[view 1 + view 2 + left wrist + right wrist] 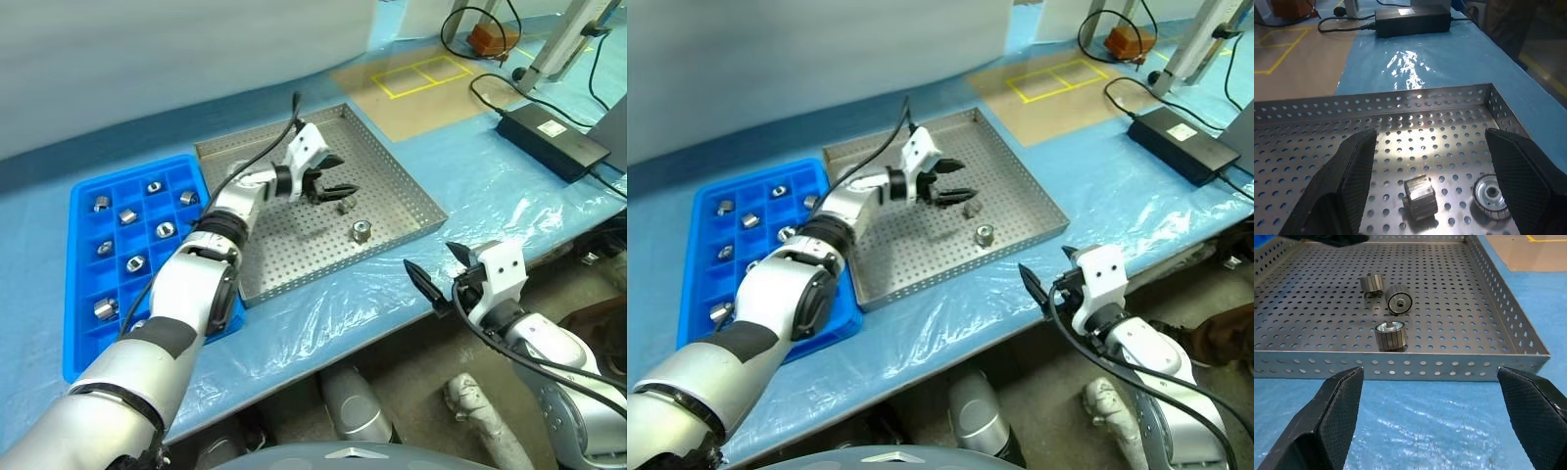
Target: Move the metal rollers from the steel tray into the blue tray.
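A: Head view: blue tray [83, 294] on the left already holds about eight metal rollers [128, 216]. Steel tray [411, 201] to its right.

B: Right wrist view shows three left there. Left gripper [329, 193] hangs over them, jaws apart, empty. Right gripper [438, 268] spread wide, near side.

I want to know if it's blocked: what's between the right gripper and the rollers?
The steel tray's perforated rim, seen in the right wrist view.
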Motion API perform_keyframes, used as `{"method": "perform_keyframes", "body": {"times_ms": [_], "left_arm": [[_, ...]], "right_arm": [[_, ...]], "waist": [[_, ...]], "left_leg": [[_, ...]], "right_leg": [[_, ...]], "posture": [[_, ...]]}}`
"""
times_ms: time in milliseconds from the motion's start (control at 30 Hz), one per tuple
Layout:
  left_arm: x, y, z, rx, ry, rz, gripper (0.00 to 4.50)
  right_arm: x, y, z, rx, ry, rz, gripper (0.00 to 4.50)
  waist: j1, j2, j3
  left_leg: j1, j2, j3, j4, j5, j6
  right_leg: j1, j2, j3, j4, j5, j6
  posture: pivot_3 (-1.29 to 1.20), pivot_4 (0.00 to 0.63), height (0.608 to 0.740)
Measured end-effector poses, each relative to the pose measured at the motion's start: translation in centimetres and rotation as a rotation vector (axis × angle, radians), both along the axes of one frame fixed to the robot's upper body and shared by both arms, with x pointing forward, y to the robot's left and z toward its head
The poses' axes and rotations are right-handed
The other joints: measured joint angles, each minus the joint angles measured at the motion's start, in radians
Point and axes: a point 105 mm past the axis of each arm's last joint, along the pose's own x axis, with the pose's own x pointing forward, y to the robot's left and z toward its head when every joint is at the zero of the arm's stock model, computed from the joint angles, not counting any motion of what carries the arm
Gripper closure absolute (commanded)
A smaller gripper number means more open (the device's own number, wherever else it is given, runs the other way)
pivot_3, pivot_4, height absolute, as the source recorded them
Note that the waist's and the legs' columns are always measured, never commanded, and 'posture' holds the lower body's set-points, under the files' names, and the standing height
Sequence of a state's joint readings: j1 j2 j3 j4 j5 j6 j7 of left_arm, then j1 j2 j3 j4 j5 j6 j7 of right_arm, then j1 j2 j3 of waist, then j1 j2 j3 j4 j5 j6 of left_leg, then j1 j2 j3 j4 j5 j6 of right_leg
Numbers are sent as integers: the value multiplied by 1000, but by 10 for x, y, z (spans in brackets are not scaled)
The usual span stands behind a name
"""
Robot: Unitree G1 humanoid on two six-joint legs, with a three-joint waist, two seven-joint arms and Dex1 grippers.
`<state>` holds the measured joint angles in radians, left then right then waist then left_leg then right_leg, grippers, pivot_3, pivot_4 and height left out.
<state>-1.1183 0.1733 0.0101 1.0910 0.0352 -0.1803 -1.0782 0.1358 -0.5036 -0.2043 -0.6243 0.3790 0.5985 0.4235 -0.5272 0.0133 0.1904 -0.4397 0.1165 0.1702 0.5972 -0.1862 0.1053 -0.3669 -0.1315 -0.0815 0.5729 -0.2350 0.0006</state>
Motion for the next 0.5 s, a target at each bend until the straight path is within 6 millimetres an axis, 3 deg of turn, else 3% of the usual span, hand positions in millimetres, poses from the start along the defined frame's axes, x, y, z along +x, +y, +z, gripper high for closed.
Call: {"method": "perform_keyframes", "body": {"times_ms": [100,167,233,333,500], "left_arm": [[-7,29,-8,-27,53,43,763],[-24,43,-10,-79,107,50,763],[-48,47,-21,-105,168,34,763],[-79,48,-37,-141,287,25,763],[-91,44,5,-214,247,1,763]], "right_arm": [[16,-6,7,-47,-4,55,0],[29,-9,16,-67,-25,89,0],[38,-12,21,-78,-36,108,0],[47,-19,13,-84,13,152,0],[50,-34,4,-105,138,263,0]], "waist": [[20,-1,1],[43,-2,1],[73,-2,1],[136,-3,3],[263,3,8]], "left_leg": [[0,1,0,1,0,0],[1,1,0,1,0,1],[3,2,0,2,1,1],[2,2,0,4,1,0],[10,3,2,9,0,-4]], "right_leg": [[-1,-1,-1,4,0,-1],[0,-2,-1,7,0,-1],[0,-2,-2,10,0,-2],[-1,-2,-3,15,-1,-4],[9,-2,2,16,0,-6]], "posture": [[-493,150,740],[-442,150,740],[-416,150,740],[-362,150,740],[-350,150,740]]}}
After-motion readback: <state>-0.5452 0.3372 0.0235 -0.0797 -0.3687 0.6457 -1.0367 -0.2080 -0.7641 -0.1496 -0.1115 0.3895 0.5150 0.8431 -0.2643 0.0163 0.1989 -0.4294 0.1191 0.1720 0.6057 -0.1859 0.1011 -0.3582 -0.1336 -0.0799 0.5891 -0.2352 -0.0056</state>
